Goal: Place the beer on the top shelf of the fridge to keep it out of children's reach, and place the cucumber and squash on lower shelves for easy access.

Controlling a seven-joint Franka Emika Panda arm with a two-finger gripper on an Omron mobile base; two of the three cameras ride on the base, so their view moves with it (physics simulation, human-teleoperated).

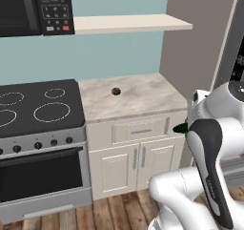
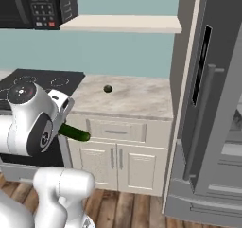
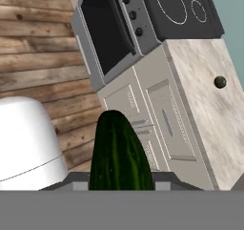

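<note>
Fingers [image 3: 121, 183] clenched on the cucumber [image 2: 74, 133], squash [image 1: 116, 91] alone on the counter [image 1: 143, 98] beside the stove [image 1: 38, 109].

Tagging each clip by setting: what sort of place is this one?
A rendered home kitchen: a black glass-top stove with an oven, a black wall microwave, and a tall grey fridge with a bar handle beside a marble counter.
</note>
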